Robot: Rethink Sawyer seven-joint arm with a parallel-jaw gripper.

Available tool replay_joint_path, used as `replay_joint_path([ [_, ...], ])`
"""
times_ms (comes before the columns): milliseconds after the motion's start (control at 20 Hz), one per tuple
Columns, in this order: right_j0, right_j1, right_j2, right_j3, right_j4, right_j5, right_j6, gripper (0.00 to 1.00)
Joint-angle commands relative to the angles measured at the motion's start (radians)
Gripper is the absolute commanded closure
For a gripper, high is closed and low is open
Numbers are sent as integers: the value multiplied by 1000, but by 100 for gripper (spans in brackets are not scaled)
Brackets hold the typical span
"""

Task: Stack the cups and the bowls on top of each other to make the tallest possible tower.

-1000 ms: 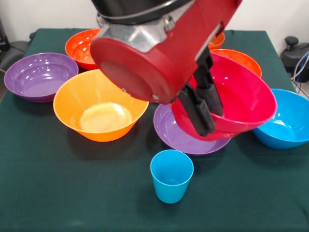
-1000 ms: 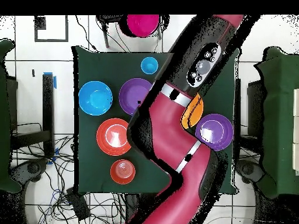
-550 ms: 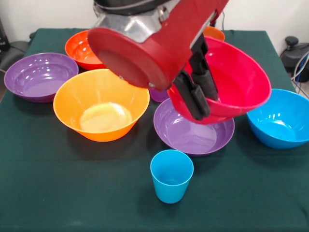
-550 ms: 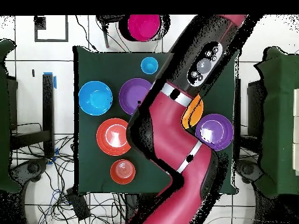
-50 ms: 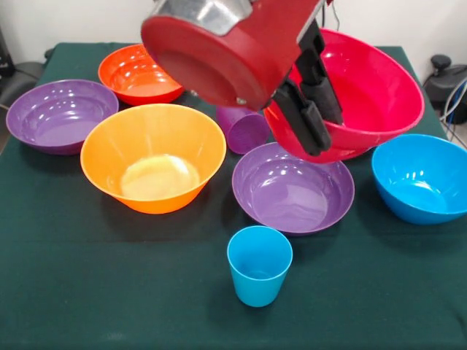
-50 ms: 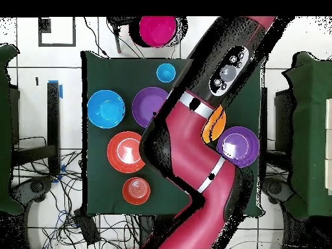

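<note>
- The gripper (image 5: 312,109) has its black fingers (image 5: 300,125) pinched over the near rim of a red bowl (image 5: 365,95), one finger outside the wall and one inside, so the jaws are clamped on that rim.
- The red bowl hangs clear of the table (image 5: 109,292), tilted, with its open side turned toward the front camera; most of it lies to the right of the jaws in the front view.
- Below the jaws in the front view, but further back on the table, sits a purple bowl (image 5: 293,188), upright on the cloth, apart from the held bowl.
- Below that and a little left of the jaws stands the light blue cup (image 5: 259,265), mouth up.
- Just left of the jaws, partly hidden by the red arm (image 5: 219,51), the purple cup (image 5: 244,130) lies tipped on its side.
- Further left of the jaws is the big orange bowl (image 5: 153,157), then a second purple bowl (image 5: 60,115) and a red-orange bowl (image 5: 139,73) behind them.
- To the lower right of the jaws, just beside the held bowl, rests the blue bowl (image 5: 419,179).
- From overhead the arm covers the gripper; a red-orange bowl (image 6: 126,151) and a smaller red one (image 6: 137,189) sit well away from it.
- A magenta bowl (image 6: 157,30) shows past the table's edge in the overhead view.
</note>
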Motion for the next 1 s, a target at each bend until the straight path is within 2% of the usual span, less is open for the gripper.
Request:
replay_joint_path([
  [50,-16,53,-24,-206,-102,58,-293,100],
  [750,-15,56,14,-227,-67,-33,-309,100],
  [1000,-14,51,12,-224,-74,-31,-306,100],
])
